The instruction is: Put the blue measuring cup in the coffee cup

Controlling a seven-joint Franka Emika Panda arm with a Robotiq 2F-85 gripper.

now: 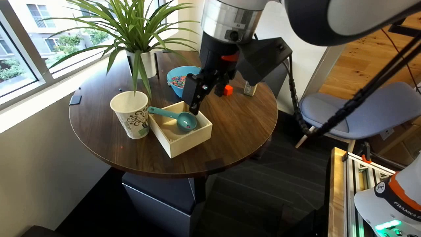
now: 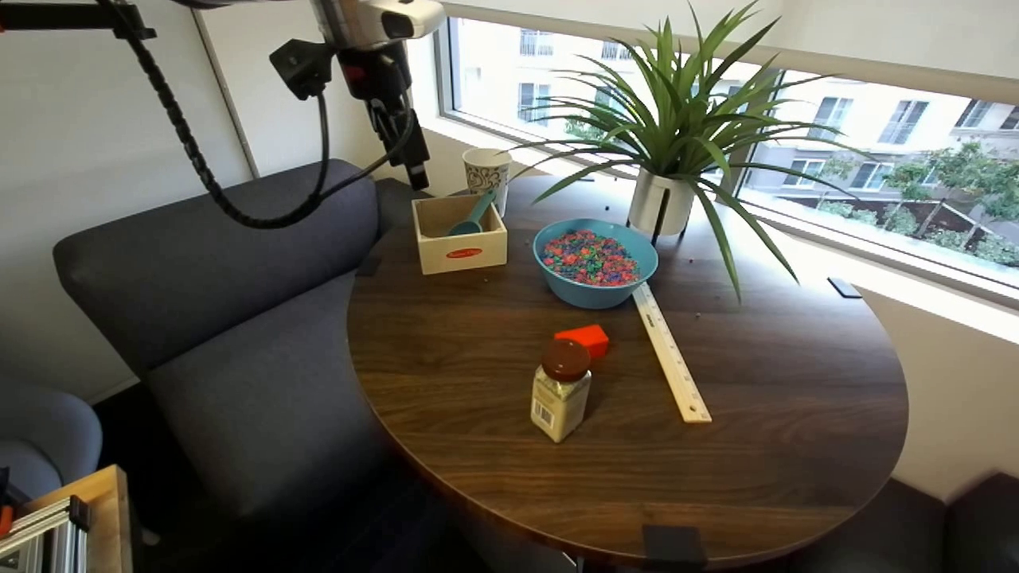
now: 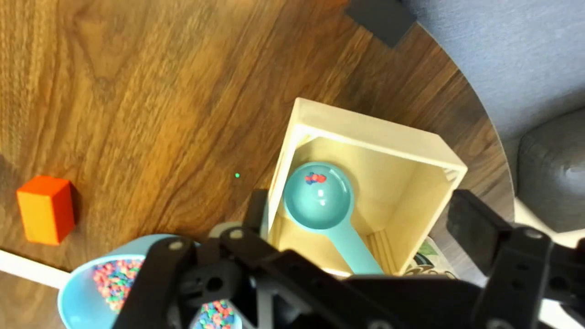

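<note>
The blue measuring cup (image 1: pixel 186 121) (image 2: pixel 470 226) (image 3: pixel 319 196) lies in the square wooden box (image 1: pixel 191 143) (image 2: pixel 446 260) (image 3: pixel 379 131). Its handle rests over the box rim toward the coffee cup, and a few red and blue beads sit in its bowl. The coffee cup (image 1: pixel 131 115) (image 2: pixel 487 177) stands upright beside the box; in the wrist view only a patterned part of the coffee cup (image 3: pixel 429 260) shows. My gripper (image 1: pixel 207 100) (image 2: pixel 415 171) (image 3: pixel 365 208) is open and empty above the box. In the wrist view its fingers appear on either side of the box, and its body hides the handle's end.
A blue bowl (image 1: pixel 176 89) (image 2: pixel 589 296) (image 3: pixel 82 297) of coloured beads stands near the box. A potted plant (image 1: pixel 144 64) (image 2: pixel 661 207) spreads leaves over the table. An orange block (image 2: pixel 585 338) (image 3: pixel 41 210), a spice jar (image 2: pixel 560 398) and a ruler (image 2: pixel 670 354) lie farther off.
</note>
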